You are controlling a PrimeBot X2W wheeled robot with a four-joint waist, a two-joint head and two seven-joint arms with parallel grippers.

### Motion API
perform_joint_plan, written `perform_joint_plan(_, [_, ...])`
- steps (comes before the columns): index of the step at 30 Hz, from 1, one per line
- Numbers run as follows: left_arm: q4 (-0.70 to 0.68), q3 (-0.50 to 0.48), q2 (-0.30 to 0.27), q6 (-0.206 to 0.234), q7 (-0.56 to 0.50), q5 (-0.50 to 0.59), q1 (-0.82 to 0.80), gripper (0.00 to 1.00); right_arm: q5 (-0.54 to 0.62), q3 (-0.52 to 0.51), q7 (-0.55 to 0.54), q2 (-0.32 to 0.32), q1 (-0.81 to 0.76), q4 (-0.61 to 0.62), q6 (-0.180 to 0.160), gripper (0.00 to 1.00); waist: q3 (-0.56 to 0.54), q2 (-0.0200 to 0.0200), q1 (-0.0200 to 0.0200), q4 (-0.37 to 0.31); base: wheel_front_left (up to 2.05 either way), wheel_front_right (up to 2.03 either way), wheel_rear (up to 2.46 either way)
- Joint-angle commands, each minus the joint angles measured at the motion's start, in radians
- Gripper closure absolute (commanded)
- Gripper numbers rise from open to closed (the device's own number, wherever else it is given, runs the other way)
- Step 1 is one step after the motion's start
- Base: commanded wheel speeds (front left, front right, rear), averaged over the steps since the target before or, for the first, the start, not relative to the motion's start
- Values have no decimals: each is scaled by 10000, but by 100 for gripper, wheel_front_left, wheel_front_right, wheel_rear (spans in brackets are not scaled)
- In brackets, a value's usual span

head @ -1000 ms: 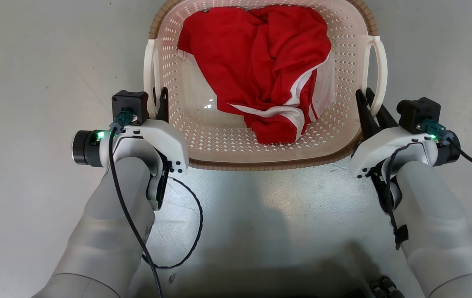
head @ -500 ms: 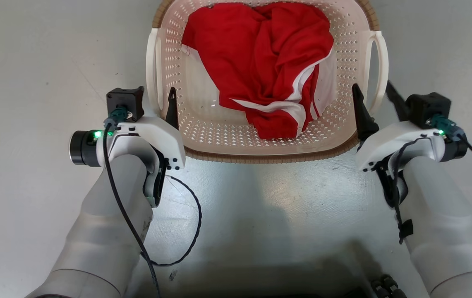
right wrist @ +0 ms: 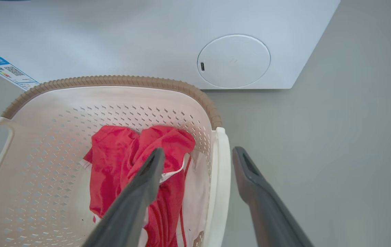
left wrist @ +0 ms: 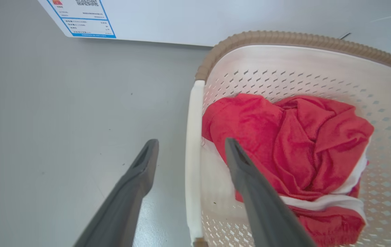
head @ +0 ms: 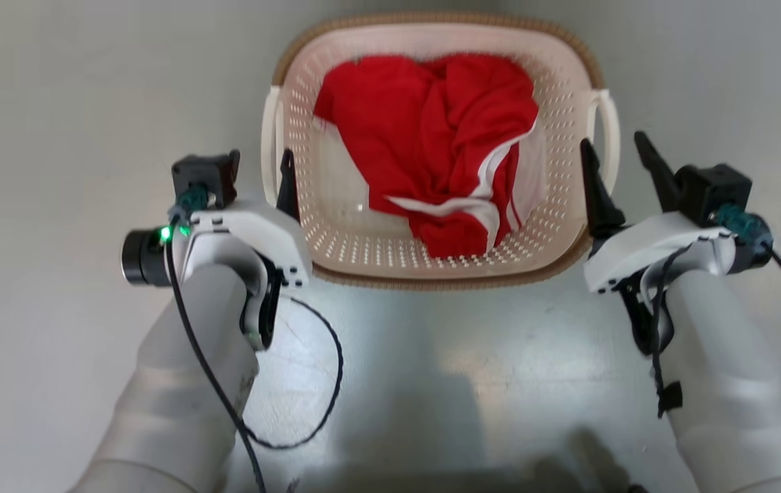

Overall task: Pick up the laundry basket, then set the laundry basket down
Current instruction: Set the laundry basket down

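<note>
laundry basket [head: 431, 279], red garment [head: 431, 137] inside, washing machine [right wrist: 147, 34] (stickered) behind

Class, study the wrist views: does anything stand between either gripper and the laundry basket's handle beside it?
Nothing visible does. The left gripper stands open with the left handle of the laundry basket between its fingers, and the right gripper likewise straddles the right handle.

label [left wrist: 85, 17]: print unreadable | laundry basket [left wrist: 284, 35]: cut off right, bottom

Cream perforated laundry basket [head: 342, 233], brown rim [head: 431, 281]; red-white garment [head: 431, 137].
</note>
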State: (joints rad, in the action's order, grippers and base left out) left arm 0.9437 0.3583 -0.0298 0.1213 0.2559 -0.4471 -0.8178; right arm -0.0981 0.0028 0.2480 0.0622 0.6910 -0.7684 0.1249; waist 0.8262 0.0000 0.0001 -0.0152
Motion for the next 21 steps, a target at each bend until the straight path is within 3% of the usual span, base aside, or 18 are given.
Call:
perform_joint_plan(1, [-149,-222,-205,-50,59,-38,515,0,-112,241,137,-120,-455,239,58,0,-434,0,-1,-27,0,0,0])
perform_joint_plan(10, [-1332,-800,-205,-126,59,-35,1934,0,-251,524,137,-120,-1298,1321,58,0,-2343,0,-1,-12,0,0,0])
perform_joint_plan(21, [-2336,-1381,-205,-365,59,526,3378,0,694,-184,137,-120,-2346,1792,58,0,-4616,0,-1,63,0,0,0])
